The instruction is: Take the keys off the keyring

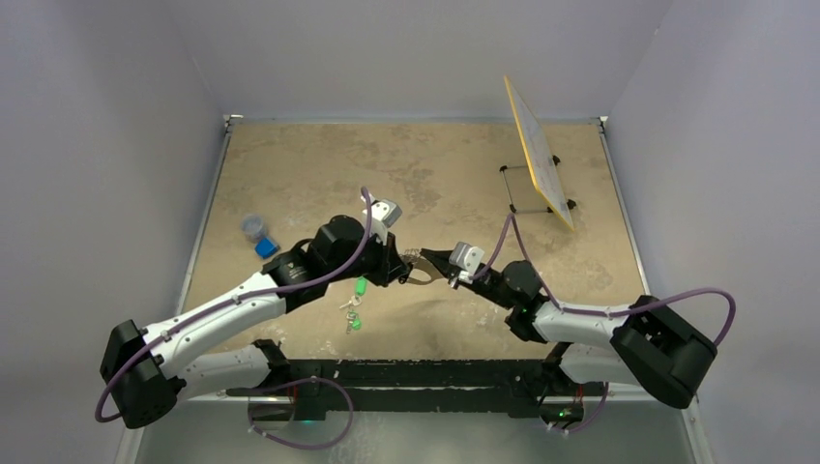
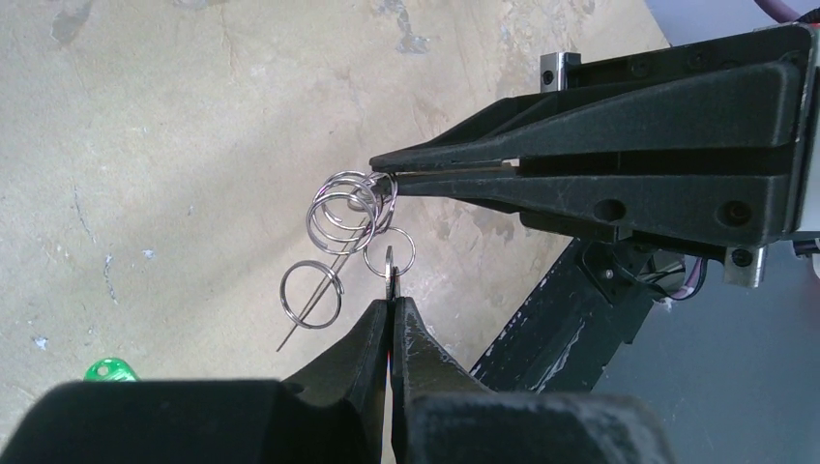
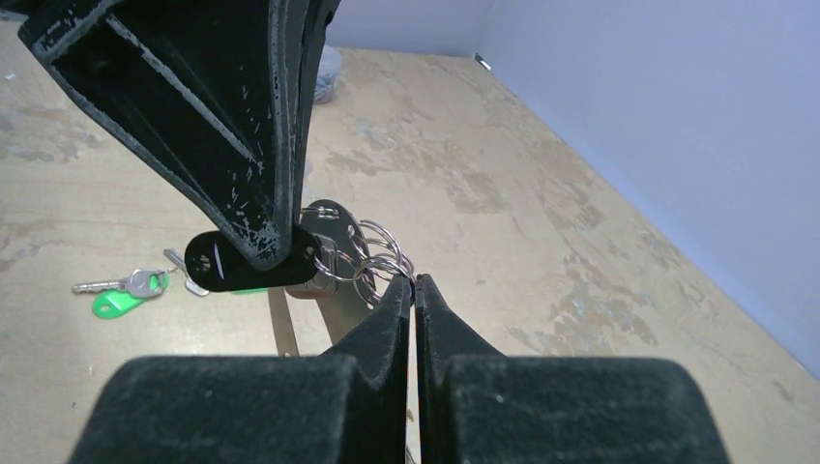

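Both grippers meet above the table's middle. The keyring hangs between them as a bunch of linked silver split rings with a flat metal plate below. My left gripper is shut on a key, seen edge-on, which hangs from one small ring. In the right wrist view this key has a black head under the left fingers. My right gripper is shut on the rings. It enters the left wrist view from the right. In the top view the left gripper and right gripper almost touch.
A separate key bunch with green tags lies on the table below the left gripper, also in the right wrist view. A blue block and small cup sit at the left. A yellow board on a stand is at the back right.
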